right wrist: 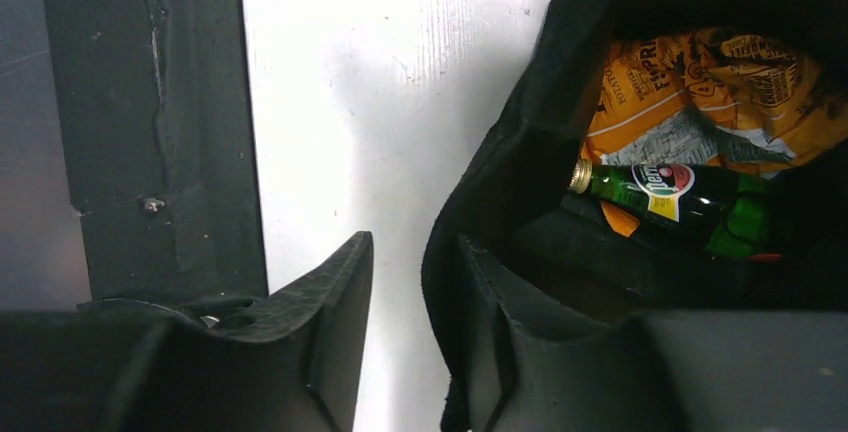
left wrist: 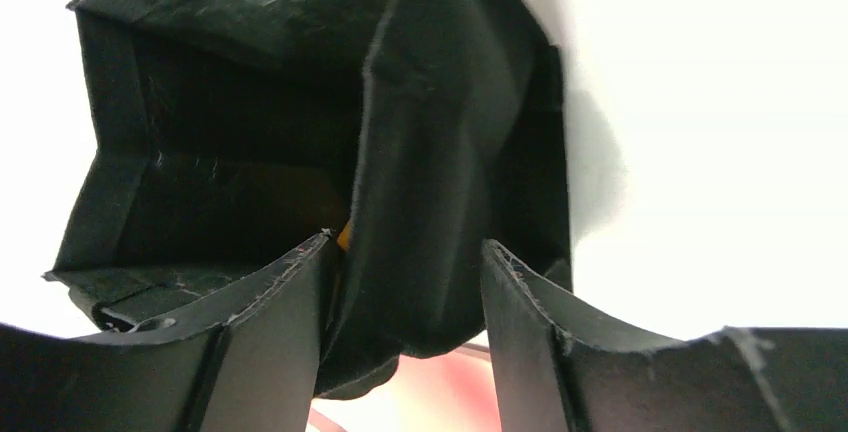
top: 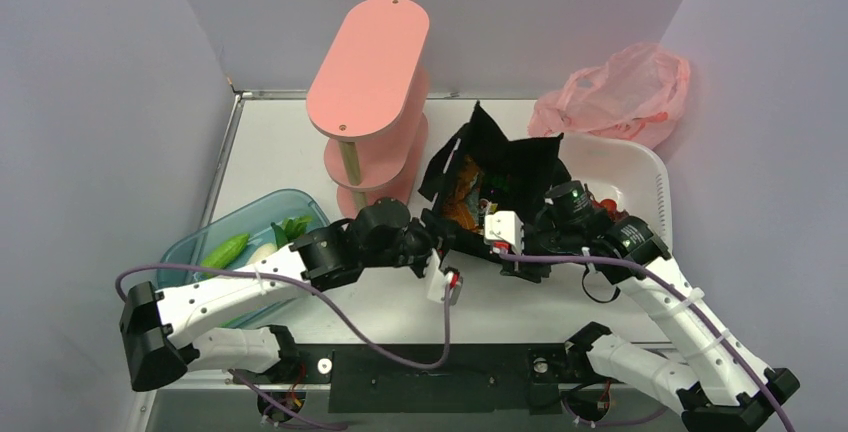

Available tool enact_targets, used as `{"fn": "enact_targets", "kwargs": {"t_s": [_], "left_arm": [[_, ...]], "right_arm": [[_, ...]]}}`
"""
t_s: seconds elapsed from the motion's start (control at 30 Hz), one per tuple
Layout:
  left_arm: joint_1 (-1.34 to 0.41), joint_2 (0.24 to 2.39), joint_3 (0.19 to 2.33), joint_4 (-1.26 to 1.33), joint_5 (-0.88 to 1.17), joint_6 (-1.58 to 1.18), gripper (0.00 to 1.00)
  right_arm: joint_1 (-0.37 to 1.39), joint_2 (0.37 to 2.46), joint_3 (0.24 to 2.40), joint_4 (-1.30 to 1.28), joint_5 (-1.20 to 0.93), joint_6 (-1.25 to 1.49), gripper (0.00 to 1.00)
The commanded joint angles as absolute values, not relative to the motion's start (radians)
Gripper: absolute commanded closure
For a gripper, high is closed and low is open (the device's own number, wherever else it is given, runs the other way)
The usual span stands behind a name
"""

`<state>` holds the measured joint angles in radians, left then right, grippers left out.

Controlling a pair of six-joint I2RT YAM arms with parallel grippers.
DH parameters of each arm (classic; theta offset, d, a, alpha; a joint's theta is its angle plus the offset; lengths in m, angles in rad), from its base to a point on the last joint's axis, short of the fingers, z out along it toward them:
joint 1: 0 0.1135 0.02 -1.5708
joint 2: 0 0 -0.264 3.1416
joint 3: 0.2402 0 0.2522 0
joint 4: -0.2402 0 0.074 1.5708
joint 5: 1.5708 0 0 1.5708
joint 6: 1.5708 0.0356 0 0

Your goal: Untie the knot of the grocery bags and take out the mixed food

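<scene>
The black tote (top: 505,167) stood open in the middle of the table (top: 280,142), its mouth spread and its walls slumped. Inside lay an orange snack packet (right wrist: 700,82) with a green glass bottle (right wrist: 690,202) resting across it, cap pointing left in the right wrist view.

The left gripper (left wrist: 405,247) was at the tote's near-left corner. A thick fold of the black fabric (left wrist: 440,152) filled the space between its two fingers; whether they actually pinched it could not be told.

The right gripper (right wrist: 410,242) sat at the tote's near side with its jaws released. The tote's wall (right wrist: 500,182) ran between them against one finger, with bare table showing beside the other.

The pink plastic bag (top: 620,97) lay crumpled at the far right, just behind a white basket (top: 650,177).

Left of the tote rose a pink tiered stand (top: 368,62). Near left, a clear blue tub (top: 195,242) held a green cucumber (top: 225,250), a white vegetable (top: 262,252) and leafy greens (top: 293,227).
</scene>
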<state>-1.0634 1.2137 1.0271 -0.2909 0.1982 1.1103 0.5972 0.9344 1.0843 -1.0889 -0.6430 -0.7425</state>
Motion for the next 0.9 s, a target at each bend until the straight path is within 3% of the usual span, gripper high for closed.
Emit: {"fn": "enact_targets", "kwargs": {"t_s": [0.0,0.1,0.23,0.33,0.53,0.67,0.87], "left_arm": [[-1.149,1.129,0.946,-0.369,0.201,1.161,0.51],[-1.205,1.096,0.889,-0.369,0.175,1.117,0.67],[-1.287,1.071,0.828,-0.318,0.143,1.065,0.81],[-1.307,1.056,0.777,-0.276,0.119,1.069,0.86],[-1.316,1.048,0.764,-0.199,0.116,1.065,0.86],[-1.314,1.032,0.769,-0.195,0.105,1.052,0.86],[-1.300,1.014,0.836,-0.259,0.157,0.973,0.90]], "right_arm": [[0.598,0.857,1.031,-1.110,-0.671,-0.697,0.66],[0.599,0.829,1.006,-1.112,-0.660,-0.683,0.63],[0.599,0.819,1.002,-1.110,-0.658,-0.659,0.54],[0.598,0.823,1.033,-1.057,-0.651,-0.552,0.47],[0.598,0.810,1.129,-0.760,-0.571,-0.272,0.45],[0.598,0.807,1.133,-0.642,-0.497,-0.320,0.49],[0.602,0.879,1.095,-0.597,-0.467,-0.500,0.67]]}}
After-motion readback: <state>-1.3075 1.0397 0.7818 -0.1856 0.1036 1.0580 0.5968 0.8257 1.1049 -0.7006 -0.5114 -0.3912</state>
